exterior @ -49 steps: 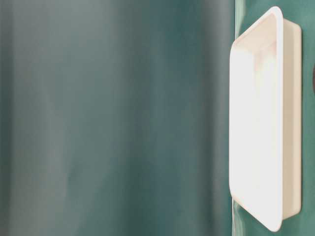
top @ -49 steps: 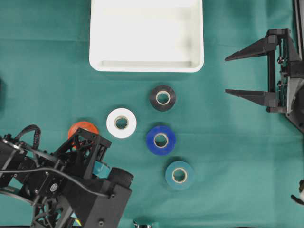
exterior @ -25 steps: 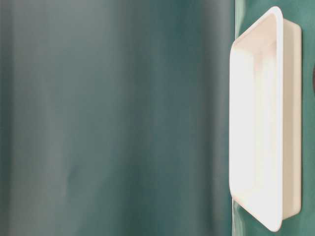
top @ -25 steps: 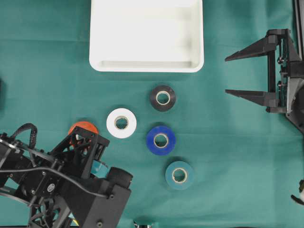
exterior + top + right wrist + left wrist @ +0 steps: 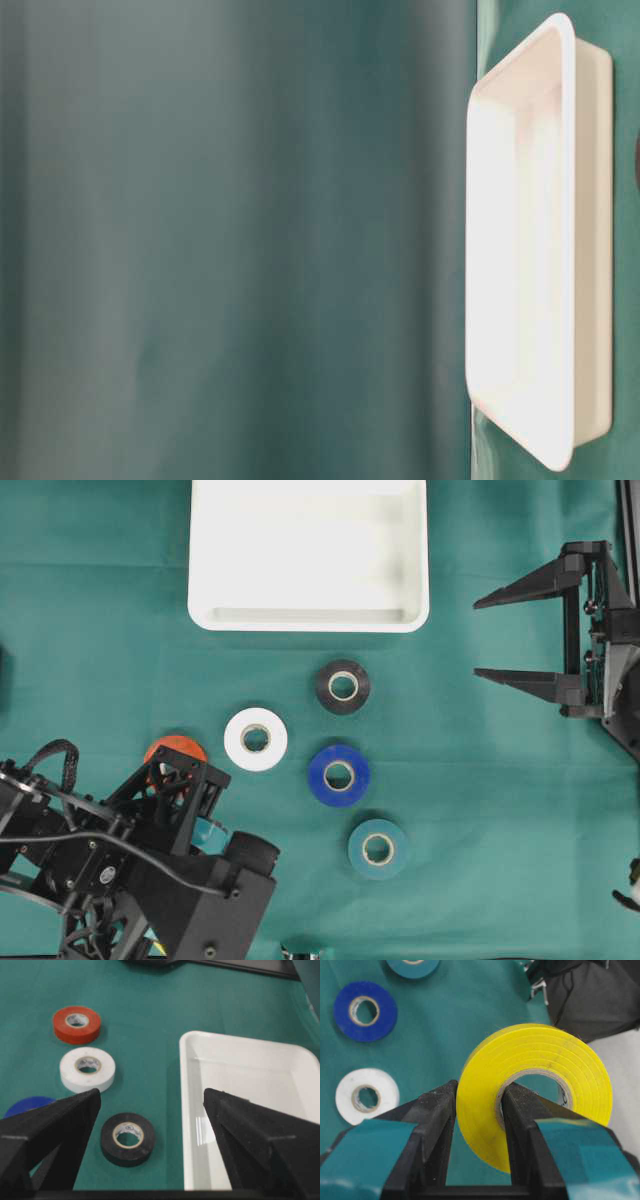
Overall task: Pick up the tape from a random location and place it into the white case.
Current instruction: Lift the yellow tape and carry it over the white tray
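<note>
One roll is already in hand: the yellow tape (image 5: pixel 535 1092) sits roughly flat in the left tool (image 5: pixel 479 1125), one finger pressed against its outer face and the other through its core, so the jaws are clamped tight on the roll's wall. It is held above the green tabletop (image 5: pixel 100 630) near the near-left corner; from overhead the arm hides it.

The pick looks done and the carry comes next, as I judge it. That move calls for lifting clear of the rolls lying flat nearby, swinging toward the far edge, and bringing the roll over the white case (image 5: pixel 308 618) before the jaws let go. Held roughly flat, the roll should land on its face, so a low release well inside the rim would suit.

The white case sits at the far edge, about midway along it, and nothing lies in it; its floor shows bare from overhead, from the side view and from the right wrist.

Five other rolls lie flat between the case and the near edge: black tape (image 5: pixel 343 686) closest to the case, then white tape (image 5: pixel 256 739), blue tape (image 5: pixel 339 775), teal tape (image 5: pixel 378 849), and red tape (image 5: pixel 172 748) half hidden by the left arm.

The right tool (image 5: pixel 480 638) waits at the right edge, jaws spread wide, holding nothing.
</note>
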Controlling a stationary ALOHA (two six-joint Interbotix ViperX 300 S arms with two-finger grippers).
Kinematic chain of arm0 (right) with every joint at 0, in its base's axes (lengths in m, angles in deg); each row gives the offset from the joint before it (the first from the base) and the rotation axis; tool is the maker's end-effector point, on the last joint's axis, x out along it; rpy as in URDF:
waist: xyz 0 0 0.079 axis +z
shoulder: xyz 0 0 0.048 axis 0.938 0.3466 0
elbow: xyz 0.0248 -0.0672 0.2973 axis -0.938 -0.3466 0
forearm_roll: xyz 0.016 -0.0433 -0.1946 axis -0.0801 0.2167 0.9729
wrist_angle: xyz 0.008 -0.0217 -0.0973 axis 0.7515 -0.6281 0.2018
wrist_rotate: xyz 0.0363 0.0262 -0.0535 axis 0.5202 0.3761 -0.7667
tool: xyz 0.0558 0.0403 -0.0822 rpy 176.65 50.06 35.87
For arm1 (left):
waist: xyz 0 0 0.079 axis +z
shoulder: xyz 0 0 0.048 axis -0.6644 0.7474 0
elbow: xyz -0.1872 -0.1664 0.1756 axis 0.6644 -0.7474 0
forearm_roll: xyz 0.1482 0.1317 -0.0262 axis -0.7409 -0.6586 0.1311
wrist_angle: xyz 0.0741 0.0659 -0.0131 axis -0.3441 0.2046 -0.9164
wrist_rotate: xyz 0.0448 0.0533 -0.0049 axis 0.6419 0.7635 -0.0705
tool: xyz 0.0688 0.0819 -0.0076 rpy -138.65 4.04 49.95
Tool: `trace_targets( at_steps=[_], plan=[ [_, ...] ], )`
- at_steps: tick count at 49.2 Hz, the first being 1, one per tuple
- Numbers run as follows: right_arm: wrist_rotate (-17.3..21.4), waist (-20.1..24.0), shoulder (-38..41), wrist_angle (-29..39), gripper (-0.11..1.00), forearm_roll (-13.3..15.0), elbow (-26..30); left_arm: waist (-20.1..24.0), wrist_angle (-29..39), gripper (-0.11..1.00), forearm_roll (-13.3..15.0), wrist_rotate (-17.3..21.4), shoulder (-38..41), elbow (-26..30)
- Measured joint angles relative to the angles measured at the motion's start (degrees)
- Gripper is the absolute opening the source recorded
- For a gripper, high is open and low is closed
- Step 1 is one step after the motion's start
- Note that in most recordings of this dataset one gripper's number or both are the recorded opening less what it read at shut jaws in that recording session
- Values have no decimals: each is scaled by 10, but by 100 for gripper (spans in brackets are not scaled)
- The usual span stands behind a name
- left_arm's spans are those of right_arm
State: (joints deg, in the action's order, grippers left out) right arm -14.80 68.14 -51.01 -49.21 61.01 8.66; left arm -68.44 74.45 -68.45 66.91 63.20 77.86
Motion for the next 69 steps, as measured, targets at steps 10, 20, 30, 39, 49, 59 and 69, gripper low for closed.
trace_targets(
  at_steps=[10,20,30,39,49,59,69],
  plan=[
    [0,0,0,-1,92,0,-1,39,0,23,0,-1,-4,-33],
    [0,0,4,-1,92,0,-1,104,-4,23,0,-1,-25,-75],
    [0,0,10,-2,92,0,-1,182,-10,23,-1,-1,-59,-117],
    [0,-1,11,-3,92,0,-1,243,-13,23,-1,-1,-83,-143],
    [0,-1,11,-3,92,0,-1,311,-16,23,-1,-1,-104,-164],
    [0,0,11,-2,92,0,-1,369,-21,23,-1,1,-121,-181],
    [0,-1,11,-2,92,0,-1,375,-39,23,-1,20,-124,-183]
  ],
)
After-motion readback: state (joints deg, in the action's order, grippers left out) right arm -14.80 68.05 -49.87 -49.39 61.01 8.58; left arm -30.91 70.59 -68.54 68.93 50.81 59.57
